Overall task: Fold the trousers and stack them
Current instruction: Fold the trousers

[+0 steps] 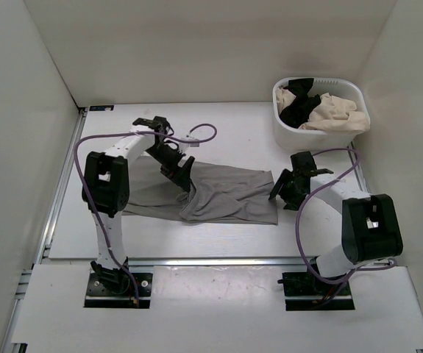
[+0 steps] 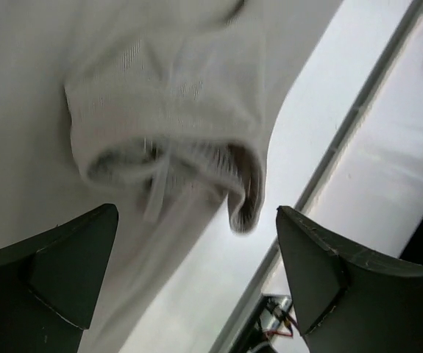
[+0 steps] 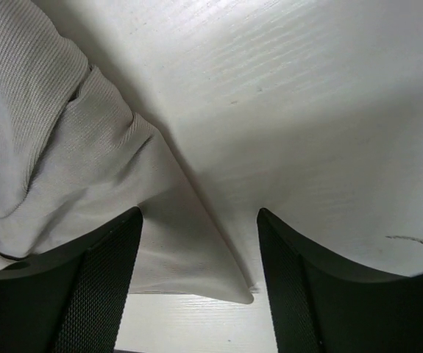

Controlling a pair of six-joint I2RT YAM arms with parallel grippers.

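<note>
Left wrist: left gripper (image 2: 196,220) jaws wide, empty over trousers (image 2: 167,95); right gripper (image 3: 198,217) jaws wide astride corner.

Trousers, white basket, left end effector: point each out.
trousers (image 1: 233,193), top view, middle of the grey cloth.
white basket (image 1: 292,137), top view, near wall.
left end effector (image 2: 196,213), left wrist view, midway between fingertips.

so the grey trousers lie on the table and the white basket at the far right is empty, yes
No. The grey trousers lie on the table, but the white basket at the far right is not empty: it holds a black garment and a beige garment, as the top external view shows.
</note>
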